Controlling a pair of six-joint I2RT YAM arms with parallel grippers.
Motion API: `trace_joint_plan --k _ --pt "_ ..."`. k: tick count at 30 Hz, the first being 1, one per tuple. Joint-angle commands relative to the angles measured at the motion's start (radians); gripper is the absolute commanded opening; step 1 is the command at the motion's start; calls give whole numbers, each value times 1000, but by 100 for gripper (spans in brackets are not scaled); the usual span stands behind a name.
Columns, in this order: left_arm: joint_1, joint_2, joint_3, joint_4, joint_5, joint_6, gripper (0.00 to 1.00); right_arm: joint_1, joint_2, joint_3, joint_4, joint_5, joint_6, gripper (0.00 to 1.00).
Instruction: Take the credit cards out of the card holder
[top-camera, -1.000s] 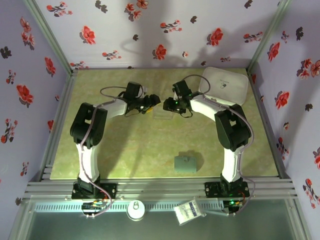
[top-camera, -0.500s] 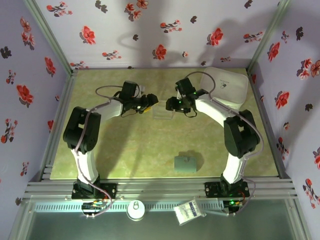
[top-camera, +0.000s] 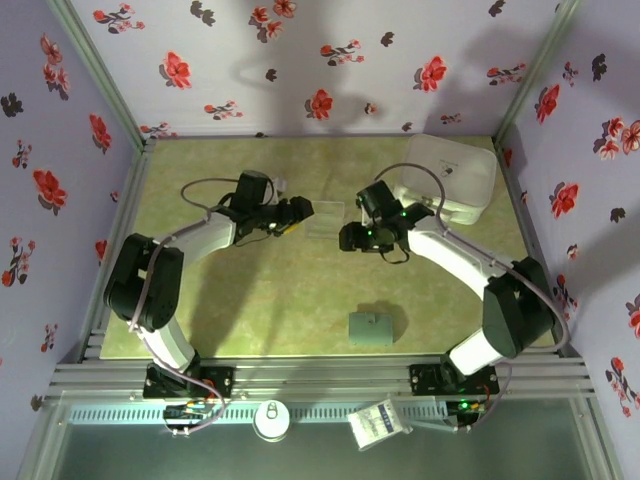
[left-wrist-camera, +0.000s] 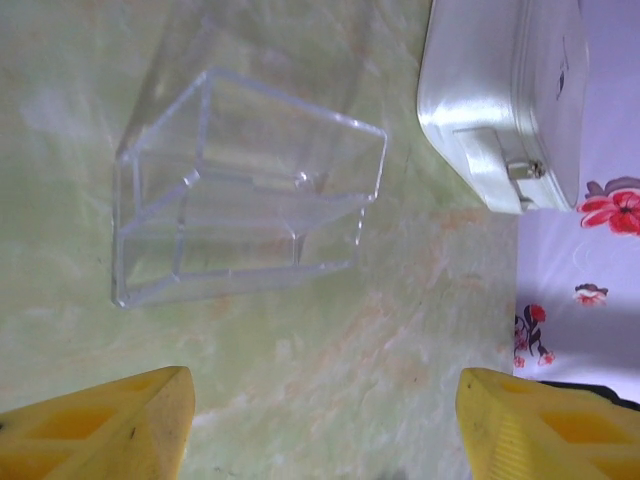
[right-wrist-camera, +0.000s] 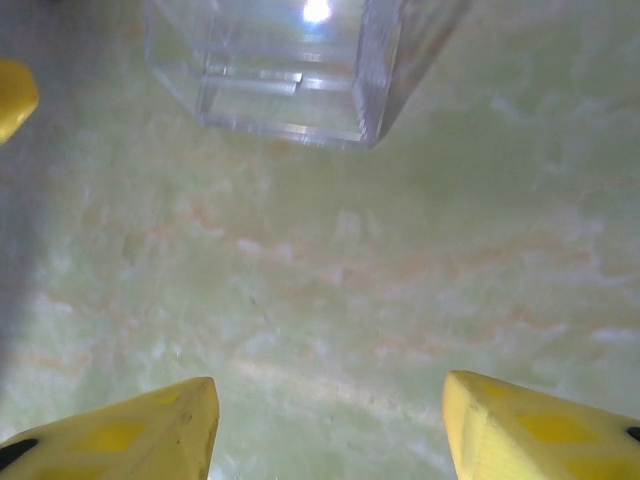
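Clear box (top-camera: 325, 218) between open, empty pincers.
At nine o'clock the left pincer (top-camera: 297, 212), at four the right pincer (top-camera: 347, 238), farther at five the card holder (top-camera: 369, 328).

Looks like a robotics lab test cell, not anybody's home: a left arm (top-camera: 205, 235) and a right arm (top-camera: 455, 250) are bolted to a slotted aluminium rail (top-camera: 320, 378) at the front edge of a small green marbled tabletop (top-camera: 280, 300). The whole thing is boxed in by metal corner posts (top-camera: 98, 70) and flat wall panels (top-camera: 320, 60) with a red flower print (wallpaper vibes), and loose cables (top-camera: 200, 182) loop off the arms.
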Motion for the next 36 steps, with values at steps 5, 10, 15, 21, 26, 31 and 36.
trace_joint_plan --k 5,10,15,21,26,31,36 --pt "-29 -69 -45 -3 -19 6 70 96 -169 -123 -120 57 76 62" --pt "-37 -94 -59 -11 -20 9 70 162 -314 -234 -140 44 161 63" --pt "-37 -115 -75 -14 -31 11 70 253 -415 -337 -163 36 259 63" --pt "-38 -125 -86 -5 -35 2 70 399 -479 -433 -143 29 400 63" --pt "-38 -134 -105 -1 -43 2 70 503 -474 -501 -88 3 473 65" --pt "-37 -131 -118 13 -48 -3 69 592 -412 -530 0 -4 528 69" --pt "-37 -116 -124 43 -48 -21 69 615 -291 -490 57 -26 500 71"
